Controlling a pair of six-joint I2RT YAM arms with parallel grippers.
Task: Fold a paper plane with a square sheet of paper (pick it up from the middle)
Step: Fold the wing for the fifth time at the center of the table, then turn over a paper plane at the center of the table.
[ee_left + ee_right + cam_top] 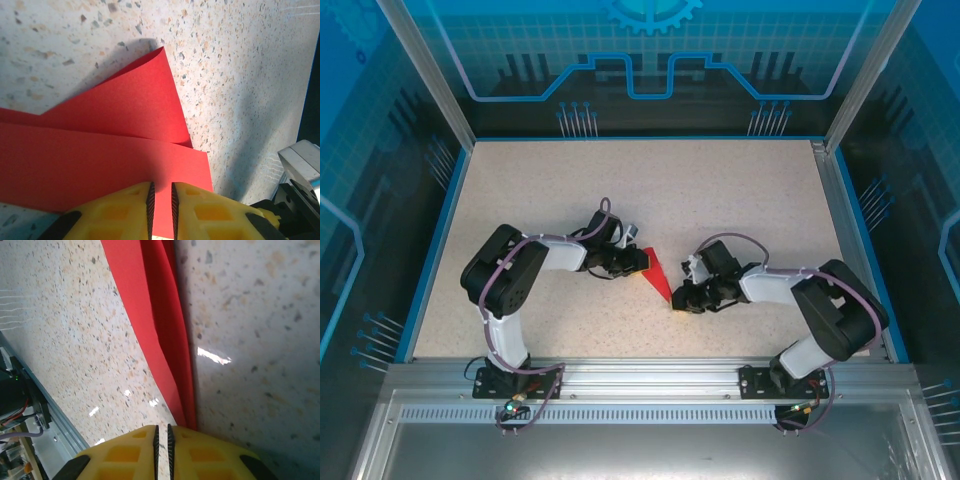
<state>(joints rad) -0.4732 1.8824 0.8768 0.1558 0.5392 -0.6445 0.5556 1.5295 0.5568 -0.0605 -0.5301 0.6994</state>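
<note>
The square sheet of paper (658,277) is bright red and folded into a narrow pointed wedge, lying on the table between the two arms. My left gripper (642,262) is at its upper left end. In the left wrist view the yellow fingertips (161,186) stand a small gap apart over the flat lower layer of the paper (100,150), and a raised flap curls up beyond them. My right gripper (678,298) is at the paper's lower tip. In the right wrist view its jaws (161,427) show a thin slit with bare table in it, and the paper (160,315) runs away just to the right.
The speckled table (740,190) is bounded by a blue rim and aluminium frame posts (850,90). A metal rail (650,375) carries both arm bases along the near edge. The right arm's body (300,170) shows at the left wrist view's right edge.
</note>
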